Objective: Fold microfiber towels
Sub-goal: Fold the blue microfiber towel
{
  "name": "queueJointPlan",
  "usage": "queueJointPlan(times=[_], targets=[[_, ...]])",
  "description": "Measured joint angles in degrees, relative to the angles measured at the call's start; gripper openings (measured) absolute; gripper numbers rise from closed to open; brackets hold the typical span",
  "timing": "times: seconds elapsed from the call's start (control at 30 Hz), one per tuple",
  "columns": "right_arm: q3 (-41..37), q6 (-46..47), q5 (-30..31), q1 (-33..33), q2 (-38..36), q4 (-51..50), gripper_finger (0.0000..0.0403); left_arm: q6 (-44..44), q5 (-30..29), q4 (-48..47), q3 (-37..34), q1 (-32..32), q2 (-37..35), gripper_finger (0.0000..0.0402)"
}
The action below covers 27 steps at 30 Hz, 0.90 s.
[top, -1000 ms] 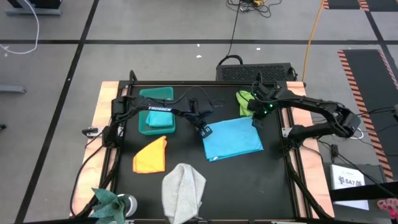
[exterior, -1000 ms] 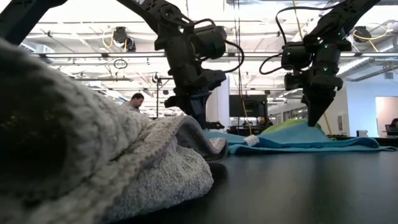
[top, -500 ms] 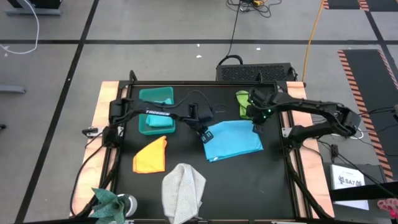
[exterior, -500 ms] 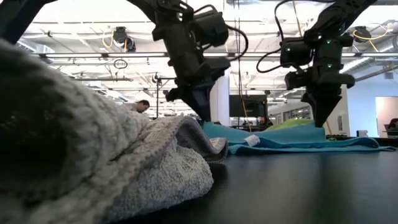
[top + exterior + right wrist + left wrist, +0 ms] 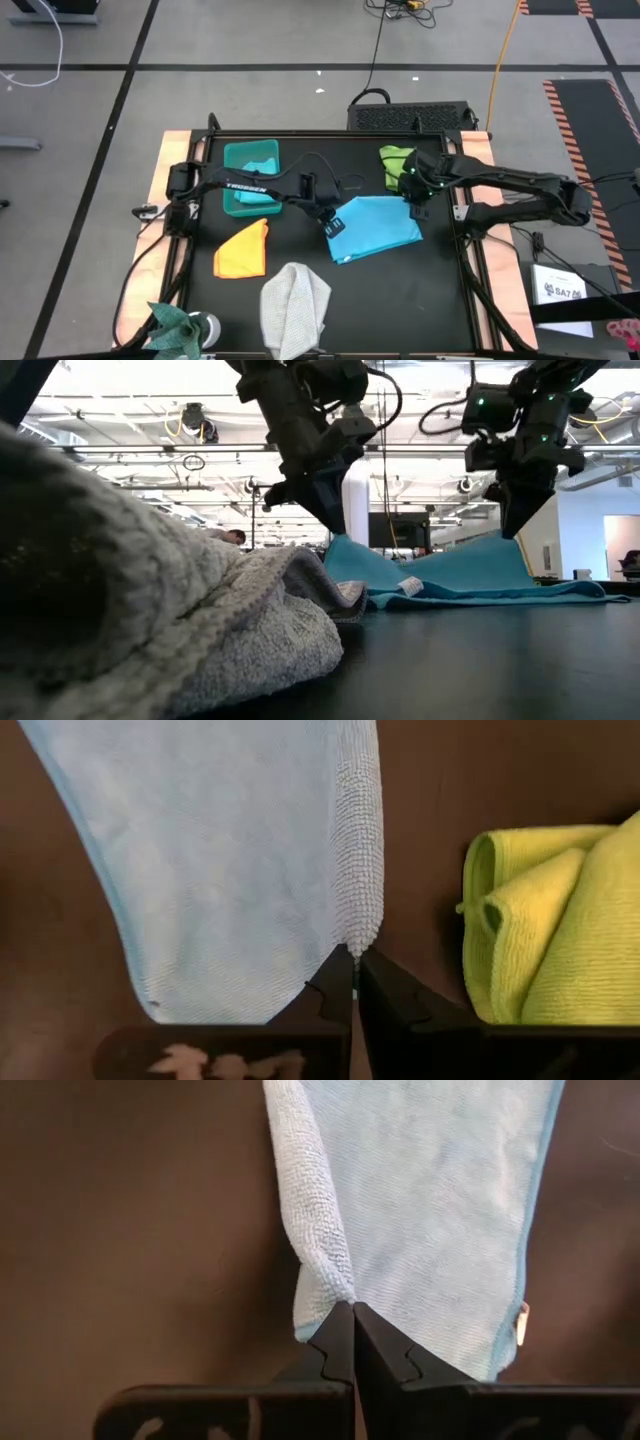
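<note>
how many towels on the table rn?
6: light blue towel mid-table, pinched by both hands; lime green towel behind it; orange towel front-left; grey towel at front edge; teal towel in the bin; dark green cloth at the front-left corner. More may be hidden.

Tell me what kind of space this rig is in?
Likely an open industrial lab or workshop: exposed ceiling ducts and lights overhead, cables running over a grey taped floor, and a person in the background beyond the black table.

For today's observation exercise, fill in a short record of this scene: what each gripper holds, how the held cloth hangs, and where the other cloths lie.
left gripper: shut on light blue towel, one far corner
right gripper: shut on its other far corner
light blue towel: far edge lifted, near edge on table
lime green towel: folded, far right
orange towel: left of centre
grey towel: crumpled, near edge
</note>
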Motion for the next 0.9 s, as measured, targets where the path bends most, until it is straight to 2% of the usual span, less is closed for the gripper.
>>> queueJointPlan(times=[0.27,0.57,0.77,0.9], targets=[[0.0,0.2,-0.2,3.2,-3.9,-0.3,0.0,-3.0,-1.4,0.0,0.0,-3.2,0.0,0.0],[0.2,0.9,-1.6,7.6,-2.1,-1.3,0.0,-6.1,-1.4,0.0,0.0,-5.0,0.0,0.0],[2.8,3.7,-1.3,8.9,0.6,-9.0,0.0,-6.6,-1.6,1.7,0.0,-5.3,0.0,0.0],[3.2,6.9,1.3,10.4,0.3,-16.8,0.0,-6.9,-2.0,3.8,0.0,-5.9,0.0,0.0]])
